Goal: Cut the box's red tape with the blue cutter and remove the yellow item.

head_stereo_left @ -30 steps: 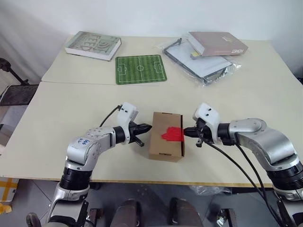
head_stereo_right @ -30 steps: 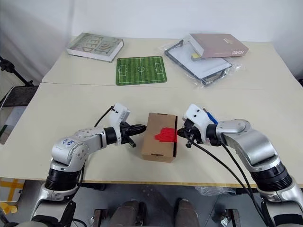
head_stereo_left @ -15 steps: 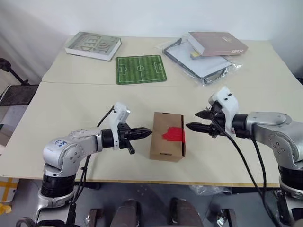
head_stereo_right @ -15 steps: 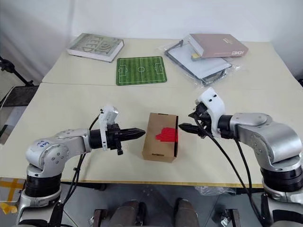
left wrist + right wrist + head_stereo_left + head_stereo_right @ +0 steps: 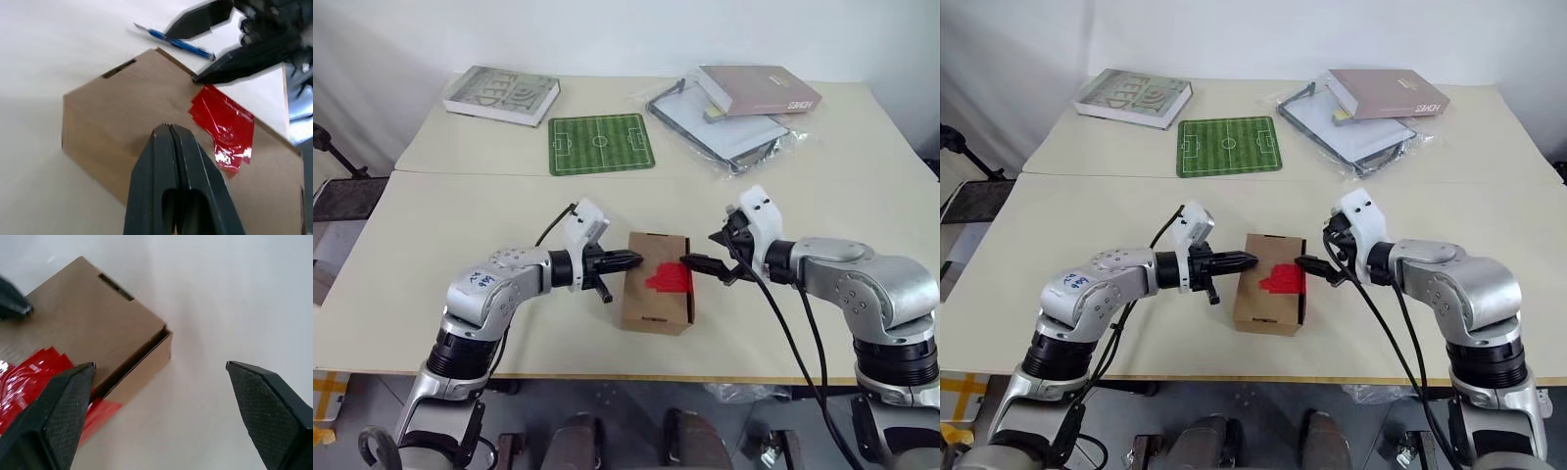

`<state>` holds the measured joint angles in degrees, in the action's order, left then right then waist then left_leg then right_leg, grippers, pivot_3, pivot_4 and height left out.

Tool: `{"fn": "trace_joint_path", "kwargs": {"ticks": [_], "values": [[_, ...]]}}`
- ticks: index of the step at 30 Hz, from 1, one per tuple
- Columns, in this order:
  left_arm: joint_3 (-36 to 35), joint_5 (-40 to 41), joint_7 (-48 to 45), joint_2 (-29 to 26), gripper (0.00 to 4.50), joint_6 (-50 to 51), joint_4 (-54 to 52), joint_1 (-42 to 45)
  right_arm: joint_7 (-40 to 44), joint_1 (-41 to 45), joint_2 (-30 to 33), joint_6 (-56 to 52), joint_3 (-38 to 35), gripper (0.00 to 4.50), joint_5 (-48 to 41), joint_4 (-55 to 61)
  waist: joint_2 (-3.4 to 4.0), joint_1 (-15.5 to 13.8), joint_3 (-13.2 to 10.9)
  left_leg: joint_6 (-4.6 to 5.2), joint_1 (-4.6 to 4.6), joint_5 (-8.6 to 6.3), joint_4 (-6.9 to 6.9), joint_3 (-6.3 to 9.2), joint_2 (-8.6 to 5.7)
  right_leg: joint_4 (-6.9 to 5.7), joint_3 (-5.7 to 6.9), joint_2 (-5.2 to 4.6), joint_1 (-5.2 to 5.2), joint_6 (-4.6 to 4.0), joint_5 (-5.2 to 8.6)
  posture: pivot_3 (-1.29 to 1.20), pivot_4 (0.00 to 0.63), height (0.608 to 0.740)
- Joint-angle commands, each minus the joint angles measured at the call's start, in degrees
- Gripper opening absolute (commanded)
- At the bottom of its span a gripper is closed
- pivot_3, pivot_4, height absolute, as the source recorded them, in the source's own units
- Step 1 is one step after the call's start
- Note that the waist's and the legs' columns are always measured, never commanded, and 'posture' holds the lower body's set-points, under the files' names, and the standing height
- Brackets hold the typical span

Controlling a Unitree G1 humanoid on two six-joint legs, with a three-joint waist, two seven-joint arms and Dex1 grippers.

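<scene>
Flanking the box (image 5: 658, 282) on the table (image 5: 440, 225), both grippers sat at its top edges.
Left gripper (image 5: 632, 260) was fully closed and empty, tip over the box's left top edge. Right gripper (image 5: 697, 255) was spread wide, holding nothing, one finger (image 5: 54, 411) at the box's right edge beside the red tape (image 5: 669, 278). Tape lay crumpled across the top near that edge, box still closed. Blue cutter (image 5: 182, 44) lay on the table just past the box, beyond the right gripper. Yellow item could be seen. Two books, a green pitch mat (image 5: 601, 143) and a plastic sleeve sat at the far side.
</scene>
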<state>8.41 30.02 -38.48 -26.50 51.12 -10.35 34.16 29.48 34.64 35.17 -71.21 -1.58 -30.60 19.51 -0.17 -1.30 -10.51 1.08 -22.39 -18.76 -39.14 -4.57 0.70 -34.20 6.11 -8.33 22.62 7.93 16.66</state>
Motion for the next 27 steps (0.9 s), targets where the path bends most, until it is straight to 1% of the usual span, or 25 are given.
{"fn": "trace_joint_path", "kwargs": {"ticks": [1, 4, 11, 17, 22, 25, 27], "values": [[2.64, -1.85, -2.23, -0.49, 0.00, -1.44, 0.72, 0.25, -0.45, 0.19, 0.57, 1.52, -0.28, 4.45, 1.08, -0.87, 0.00, 0.00, 0.00, 0.00, 0.00, 0.00, 0.00, 0.00, 0.00, 0.00, 0.00, 0.00, 0.00, 0.00, 0.00, 0.00, 0.150, 0.740], [3.71, -2.83, -3.06, -0.53, 0.00, -1.76, 1.09, 0.56, 0.72, -0.70, 2.44, 3.04, 1.36, 4.45, 2.11, -1.92, -0.01, -0.11, 0.01, 0.00, 0.01, 0.00, 0.00, -0.01, -0.01, 0.00, -0.01, 0.00, -0.01, 0.00, 0.00, 0.00, 0.150, 0.740], [3.73, -3.96, -3.80, -0.16, 0.00, -1.90, 1.90, 1.11, 4.96, -1.89, 7.91, 7.54, 6.01, 4.45, 4.26, -4.11, -0.09, -0.15, 0.07, 0.02, 0.05, 0.00, 0.00, 0.00, -0.01, 0.00, -0.01, -0.01, -0.06, 0.00, 0.00, 0.00, 0.150, 0.740], [3.72, -4.58, -3.65, 0.28, 0.00, -1.77, 2.28, 1.39, 10.49, -2.10, 12.99, 14.35, 11.02, 4.45, 8.48, -7.13, -0.22, -0.16, 0.16, 0.03, 0.10, 0.00, 0.00, 0.00, 0.00, 0.01, -0.02, -0.02, -0.12, 0.00, 0.00, 0.00, 0.150, 0.740], [3.73, -5.01, -3.46, 0.70, 0.00, -1.69, 2.66, 1.53, 15.56, -1.23, 15.12, 21.25, 16.59, 4.45, 13.66, -10.10, -0.22, -0.06, 0.15, 0.04, 0.08, 0.01, 0.00, -0.03, 0.00, 0.02, -0.04, -0.02, -0.07, 0.00, 0.00, 0.00, 0.150, 0.740], [3.54, -5.40, -3.18, 0.94, 0.00, -1.60, 2.82, 1.62, 19.35, -0.58, 18.17, 28.43, 23.24, 4.45, 21.32, -12.09, -0.22, -0.05, 0.16, 0.04, 0.10, 0.02, -0.01, -0.05, 0.00, 0.01, -0.03, -0.02, -0.07, 0.00, 0.00, 0.00, 0.150, 0.740], [3.43, -5.67, -3.06, 1.04, 0.00, -1.65, 2.97, 1.70, 20.76, -0.30, 18.85, 30.93, 24.30, 4.45, 23.62, -13.02, -0.23, -0.11, 0.16, 0.04, 0.10, 0.01, -0.02, -0.04, 0.00, 0.01, -0.03, -0.02, -0.09, 0.00, 0.00, 0.00, 0.150, 0.740]]}}
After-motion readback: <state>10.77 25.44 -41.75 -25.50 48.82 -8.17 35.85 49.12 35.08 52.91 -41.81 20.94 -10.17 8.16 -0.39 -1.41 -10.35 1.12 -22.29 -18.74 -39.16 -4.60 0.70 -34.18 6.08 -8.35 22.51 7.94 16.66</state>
